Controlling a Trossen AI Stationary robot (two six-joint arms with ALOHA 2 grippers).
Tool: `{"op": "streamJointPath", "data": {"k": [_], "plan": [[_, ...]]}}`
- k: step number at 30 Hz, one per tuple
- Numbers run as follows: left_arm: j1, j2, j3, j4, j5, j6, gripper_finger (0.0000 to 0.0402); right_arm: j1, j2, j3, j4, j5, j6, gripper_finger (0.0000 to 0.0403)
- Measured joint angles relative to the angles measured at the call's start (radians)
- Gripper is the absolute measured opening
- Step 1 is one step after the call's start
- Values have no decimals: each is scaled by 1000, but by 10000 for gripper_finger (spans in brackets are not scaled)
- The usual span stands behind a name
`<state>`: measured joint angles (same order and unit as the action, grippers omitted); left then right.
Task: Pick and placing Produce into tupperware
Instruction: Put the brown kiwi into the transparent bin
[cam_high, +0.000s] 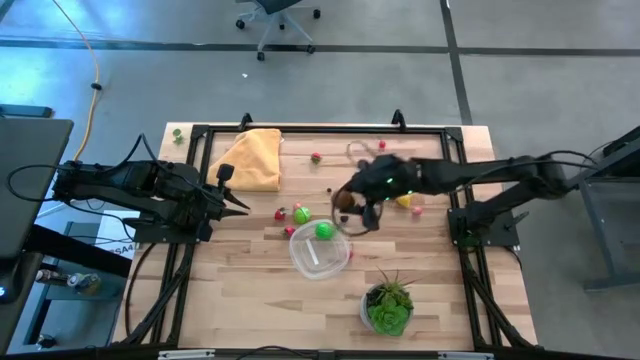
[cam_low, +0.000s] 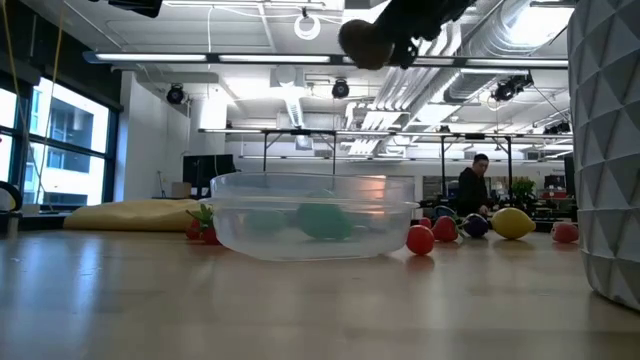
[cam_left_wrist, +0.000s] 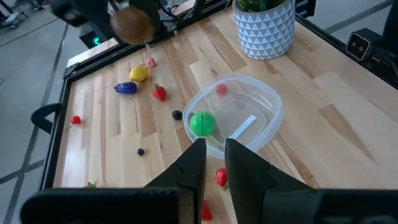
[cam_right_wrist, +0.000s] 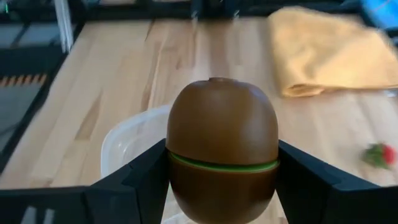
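1. Arms: two. Left gripper (cam_high: 243, 203), right gripper (cam_high: 352, 207).
2. Tupperware (cam_high: 322, 262): one, clear.
3. Green round produce (cam_high: 324, 230) in it: one.
4. Brown kiwi (cam_right_wrist: 222, 155) in the right gripper: one.
5. Yellow lemon (cam_left_wrist: 138, 73): one.
6. Purple piece (cam_left_wrist: 125, 88): one.
7. Yellow cloth (cam_high: 253, 157): one.
8. Potted plant (cam_high: 387, 307): one.
9. Small red pieces on the table: several, exact count unclear.

Brown kiwi (cam_right_wrist: 222, 158), green seam band. Clear tupperware (cam_high: 320, 257), bright green ball (cam_high: 324, 230) inside. Yellow cloth (cam_high: 253, 157). White diamond-patterned pot (cam_left_wrist: 263, 27), green plant (cam_high: 388, 303). Yellow lemon (cam_low: 511, 222), red strawberry (cam_left_wrist: 160, 93). Light wood table (cam_high: 250, 290).
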<state>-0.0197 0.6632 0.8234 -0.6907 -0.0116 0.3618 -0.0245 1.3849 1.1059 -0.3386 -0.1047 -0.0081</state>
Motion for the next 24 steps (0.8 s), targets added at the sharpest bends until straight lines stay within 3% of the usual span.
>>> {"op": "streamJointPath", "data": {"k": [13, 24], "plan": [[0, 0, 0, 0, 0, 0, 51, 168, 412, 229, -114, -28, -53, 225], [0, 0, 0, 0, 0, 0, 51, 183, 670, 383, -234, -31, 42, 225]]}}
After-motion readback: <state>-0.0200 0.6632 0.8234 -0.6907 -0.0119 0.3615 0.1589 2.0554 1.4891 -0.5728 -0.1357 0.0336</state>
